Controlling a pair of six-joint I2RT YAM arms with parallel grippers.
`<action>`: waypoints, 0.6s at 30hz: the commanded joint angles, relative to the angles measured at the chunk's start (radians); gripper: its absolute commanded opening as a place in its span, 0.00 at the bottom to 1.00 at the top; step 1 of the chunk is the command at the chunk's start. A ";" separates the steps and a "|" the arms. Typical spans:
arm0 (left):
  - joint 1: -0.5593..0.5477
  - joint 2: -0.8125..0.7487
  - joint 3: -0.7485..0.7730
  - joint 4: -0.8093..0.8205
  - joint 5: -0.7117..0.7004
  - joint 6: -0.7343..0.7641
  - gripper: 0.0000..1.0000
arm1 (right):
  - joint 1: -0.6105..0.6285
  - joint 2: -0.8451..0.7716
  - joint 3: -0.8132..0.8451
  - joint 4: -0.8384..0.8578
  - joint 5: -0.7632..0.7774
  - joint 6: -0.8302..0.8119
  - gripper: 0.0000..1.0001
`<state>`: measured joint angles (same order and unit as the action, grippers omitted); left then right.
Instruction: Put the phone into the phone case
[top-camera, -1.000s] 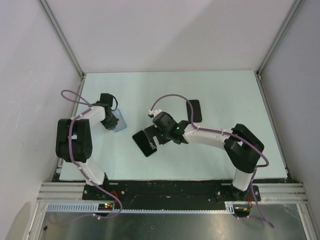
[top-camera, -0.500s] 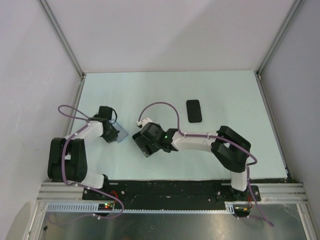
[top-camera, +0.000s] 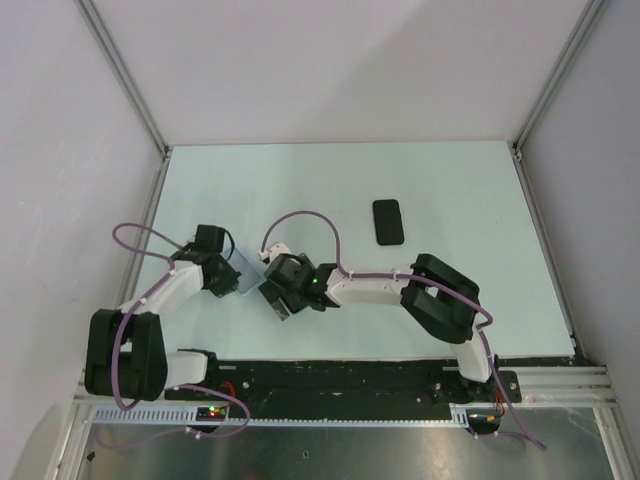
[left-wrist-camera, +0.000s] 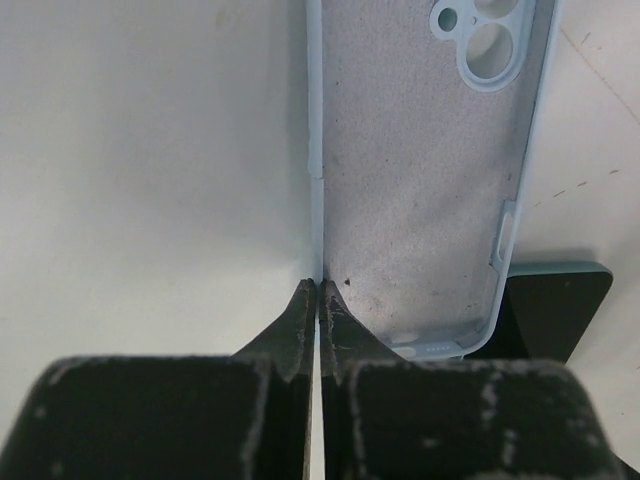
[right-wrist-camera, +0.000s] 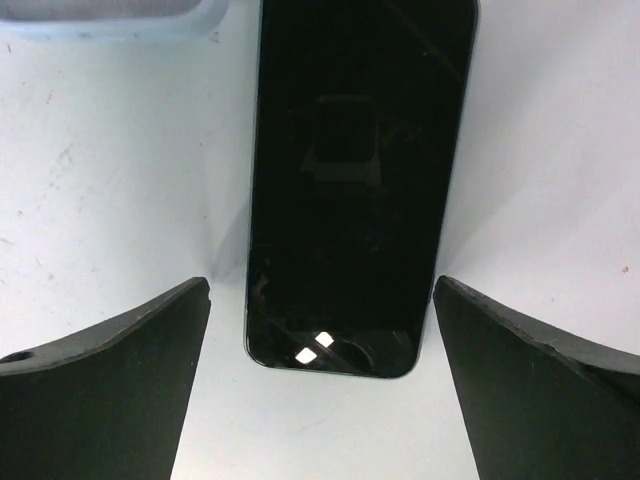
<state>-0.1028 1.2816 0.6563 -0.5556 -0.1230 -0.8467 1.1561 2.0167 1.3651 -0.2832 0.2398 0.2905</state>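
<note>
The pale-blue phone case (left-wrist-camera: 420, 180) lies open side up and empty, its camera cutout at the far end. It also shows in the top view (top-camera: 244, 278). My left gripper (left-wrist-camera: 318, 292) is shut on the case's left rim; from above it sits left of centre (top-camera: 228, 275). The black phone (right-wrist-camera: 360, 170) lies screen up on the table right beside the case. A corner of it shows in the left wrist view (left-wrist-camera: 548, 310). My right gripper (right-wrist-camera: 322, 285) is open, its fingers on either side of the phone's near end, not touching. From above (top-camera: 280, 292) it hides most of the phone.
A second plain black slab (top-camera: 388, 221) lies farther back, right of centre. White walls and metal frame posts enclose the pale table (top-camera: 450, 190). The right arm stretches low across the front of the table.
My right gripper has moved left and nearer, and now straddles the phone next to the case. My left gripper has drawn the case slightly nearer and to the right.
</note>
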 joint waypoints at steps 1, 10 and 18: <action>-0.010 -0.055 -0.027 0.002 0.007 -0.009 0.00 | 0.017 0.036 0.066 -0.021 0.050 -0.008 0.99; -0.052 -0.077 -0.053 0.002 0.004 -0.010 0.00 | 0.009 0.036 0.053 -0.072 0.069 0.022 0.73; -0.143 -0.048 -0.056 0.002 -0.023 -0.023 0.00 | -0.051 -0.016 -0.024 -0.053 0.000 0.056 0.48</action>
<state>-0.2108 1.2293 0.6033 -0.5632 -0.1261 -0.8490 1.1465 2.0426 1.3945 -0.3103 0.2626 0.3225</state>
